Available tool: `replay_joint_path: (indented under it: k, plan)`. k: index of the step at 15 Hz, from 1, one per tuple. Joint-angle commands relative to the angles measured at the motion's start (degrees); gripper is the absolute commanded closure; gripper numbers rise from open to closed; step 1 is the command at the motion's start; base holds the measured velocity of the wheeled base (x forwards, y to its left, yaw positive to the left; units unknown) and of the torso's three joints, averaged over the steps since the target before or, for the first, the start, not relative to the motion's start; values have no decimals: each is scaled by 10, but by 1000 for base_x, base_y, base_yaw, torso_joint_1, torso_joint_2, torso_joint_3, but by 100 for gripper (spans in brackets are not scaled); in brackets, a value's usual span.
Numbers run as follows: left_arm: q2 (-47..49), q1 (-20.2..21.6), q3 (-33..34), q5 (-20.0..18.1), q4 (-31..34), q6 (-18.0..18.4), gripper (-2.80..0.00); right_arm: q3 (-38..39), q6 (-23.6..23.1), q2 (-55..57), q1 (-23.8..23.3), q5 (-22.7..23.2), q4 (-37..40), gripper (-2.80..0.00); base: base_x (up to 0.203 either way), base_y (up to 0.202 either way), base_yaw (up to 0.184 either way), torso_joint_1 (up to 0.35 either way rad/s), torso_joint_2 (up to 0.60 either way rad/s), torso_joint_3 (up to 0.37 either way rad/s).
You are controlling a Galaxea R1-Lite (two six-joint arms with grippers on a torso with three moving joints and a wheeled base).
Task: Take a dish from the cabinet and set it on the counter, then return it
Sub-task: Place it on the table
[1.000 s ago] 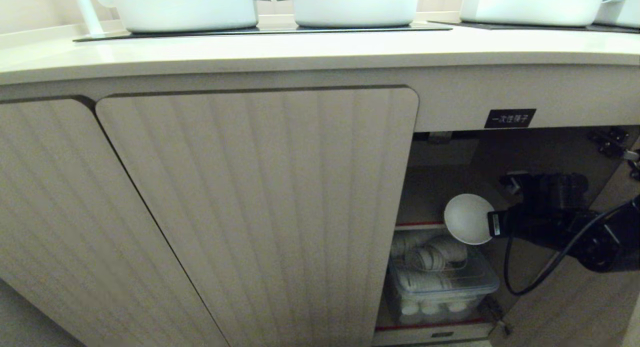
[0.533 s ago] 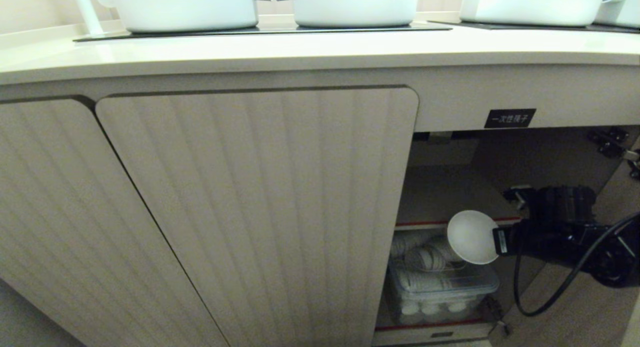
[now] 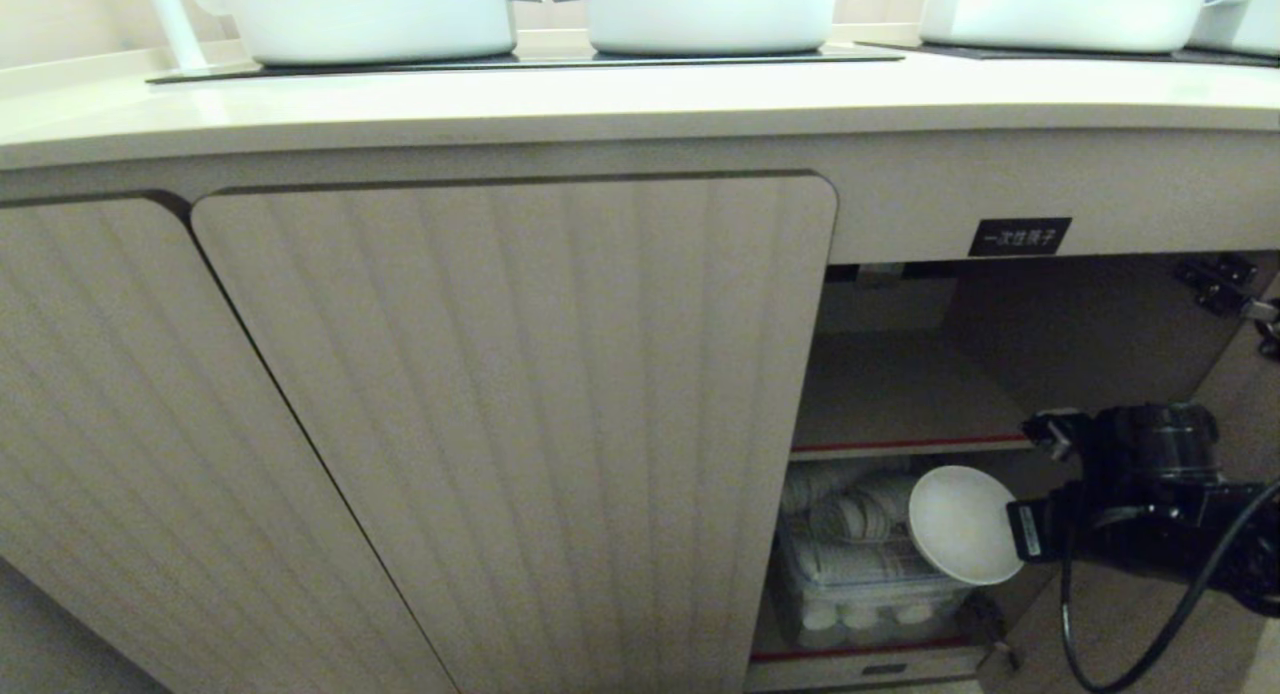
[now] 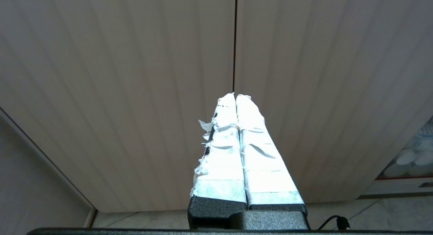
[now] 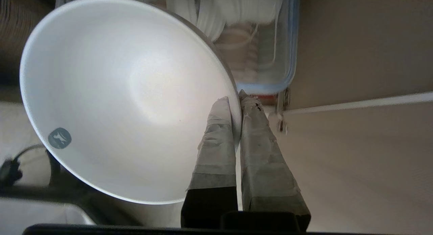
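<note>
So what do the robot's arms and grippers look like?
The right arm is black and bulky, with a loose black cable looping under it and a small white label. Both the left gripper and right gripper have long tapered fingers wrapped in frayed white tape on black bases.

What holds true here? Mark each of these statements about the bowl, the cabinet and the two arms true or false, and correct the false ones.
1. The right gripper grips the white bowl by its rim. True.
2. The bowl sits on the counter. False: it hangs in front of the open cabinet compartment, tipped on its side.
3. The left gripper is shut and empty, facing a fluted door. True.
4. The clear container sits on the upper shelf. False: it sits in the lower compartment.
</note>
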Motion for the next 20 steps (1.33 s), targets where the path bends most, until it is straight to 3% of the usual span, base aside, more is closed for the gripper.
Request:
replay_joint_path:
  k: [1,8,15,20]
  plan:
    - [0,0,0,0,0,0,0,20,-1,-19,0,9,-2,0,0,0,0,0,0,0]
    - [0,0,0,0,0,0,0,77,-1,-79,1,23,57,0,0,0,0,0,0,0]
    - [0,0,0,0,0,0,0,83,-1,-146,1,46,157,0,0,0,0,0,0,0]
    - [0,0,0,0,0,0,0,81,29,-191,41,47,214,0,0,0,0,0,0,0]
